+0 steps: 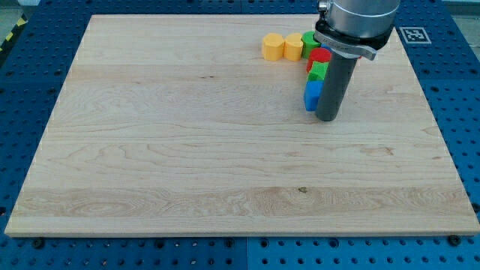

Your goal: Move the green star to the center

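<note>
My tip (328,118), a bare rod with no pincer to spread or pinch, rests on the desk (187,150) just right of the blue block (311,94), likely because behind it the green star (319,71), red block (320,55), a second green block (309,40) and two yellow blocks (282,46) crowd the top edge, far from centre.

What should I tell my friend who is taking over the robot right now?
My tip rests on the wooden board, right beside the blue block, on its view-right side.
The blocks are bunched near the view's top: orange block, yellow block, two green blocks and a red block. The rod partly hides them, so I cannot tell which green one is the star.
Done: nothing, no green block is at the center.
Left: push the green star to the center.
</note>
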Available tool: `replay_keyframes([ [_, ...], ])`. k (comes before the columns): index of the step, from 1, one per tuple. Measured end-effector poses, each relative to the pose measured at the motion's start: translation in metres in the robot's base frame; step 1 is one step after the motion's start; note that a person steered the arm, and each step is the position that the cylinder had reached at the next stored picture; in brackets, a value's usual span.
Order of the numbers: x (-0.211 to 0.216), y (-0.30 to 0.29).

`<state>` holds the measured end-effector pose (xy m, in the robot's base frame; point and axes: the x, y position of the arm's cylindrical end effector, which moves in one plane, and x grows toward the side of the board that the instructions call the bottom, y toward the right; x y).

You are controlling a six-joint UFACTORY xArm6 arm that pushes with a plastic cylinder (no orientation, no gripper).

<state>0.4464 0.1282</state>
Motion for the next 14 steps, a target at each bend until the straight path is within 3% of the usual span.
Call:
replay_keyframes([
  [1,0.000,0.000],
  [3,0.043,-0.001],
  [4,0.058,0.030],
  [5,0.046,0.088],
  [6,-0.017,0.134],
  [7,-0.066,0.124],
  [10,-0.080,-0.048],
  [13,-0.100,-0.048],
  [14,-0.089,-0.054],
])
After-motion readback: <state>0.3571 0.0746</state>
